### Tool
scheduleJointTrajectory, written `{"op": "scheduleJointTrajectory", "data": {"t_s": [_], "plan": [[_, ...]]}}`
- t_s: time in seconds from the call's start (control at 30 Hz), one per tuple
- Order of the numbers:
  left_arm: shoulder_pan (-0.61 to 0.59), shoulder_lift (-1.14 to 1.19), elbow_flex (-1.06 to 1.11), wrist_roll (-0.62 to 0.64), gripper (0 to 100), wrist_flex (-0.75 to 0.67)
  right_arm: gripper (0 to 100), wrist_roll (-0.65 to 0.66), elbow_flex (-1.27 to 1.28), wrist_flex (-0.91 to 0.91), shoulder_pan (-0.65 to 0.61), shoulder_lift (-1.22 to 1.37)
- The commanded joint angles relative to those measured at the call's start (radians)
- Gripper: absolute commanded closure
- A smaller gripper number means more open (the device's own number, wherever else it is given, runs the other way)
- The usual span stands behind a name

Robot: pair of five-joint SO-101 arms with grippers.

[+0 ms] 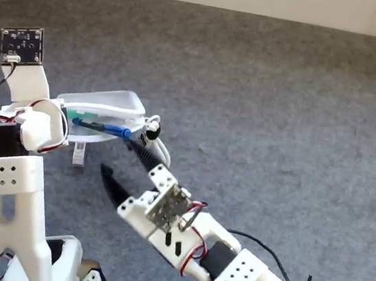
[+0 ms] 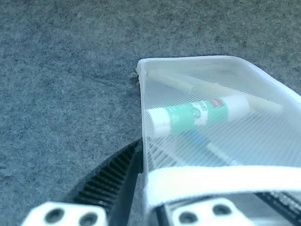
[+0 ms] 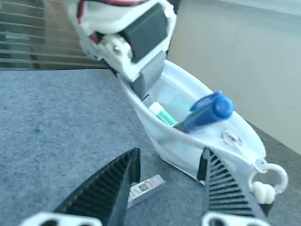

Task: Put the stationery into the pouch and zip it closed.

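My left gripper (image 2: 146, 184) is shut on the rim of the translucent mesh pouch (image 2: 225, 141), holding it with its mouth open. Inside lie a green-and-white glue stick (image 2: 197, 115) and pale sticks. In the high view the pouch (image 1: 113, 103) is at centre left, and a blue pen (image 1: 106, 128) pokes out of its mouth. My right gripper (image 1: 126, 167) is open just in front of the pouch, near the zipper pull (image 1: 153, 130). From the right wrist I see the pen (image 3: 207, 112), the zipper pull ring (image 3: 265, 181) and the open right gripper (image 3: 167, 195).
A small white-and-grey stationery piece (image 1: 79, 154) lies on the grey carpet below the pouch, between my right gripper's fingers in the right wrist view (image 3: 146, 187). The left arm's base (image 1: 6, 207) stands at the lower left. Open carpet (image 1: 282, 111) stretches to the right.
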Motion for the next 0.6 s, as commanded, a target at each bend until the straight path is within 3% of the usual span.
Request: {"op": "scheduleJointTrajectory", "data": {"t_s": [0.0,0.1,0.57], "plan": [[-0.019,0.002,0.001,-0.003,99,0.002,85.8,0.011,-0.074,-0.082,0.038,0.008],[-0.019,0.002,0.001,-0.003,99,0.002,99.8,0.011,-0.074,-0.084,0.039,-0.039],[-0.019,0.002,0.001,-0.003,99,0.002,99.4,0.011,-0.03,-0.087,0.117,-0.343]]}}
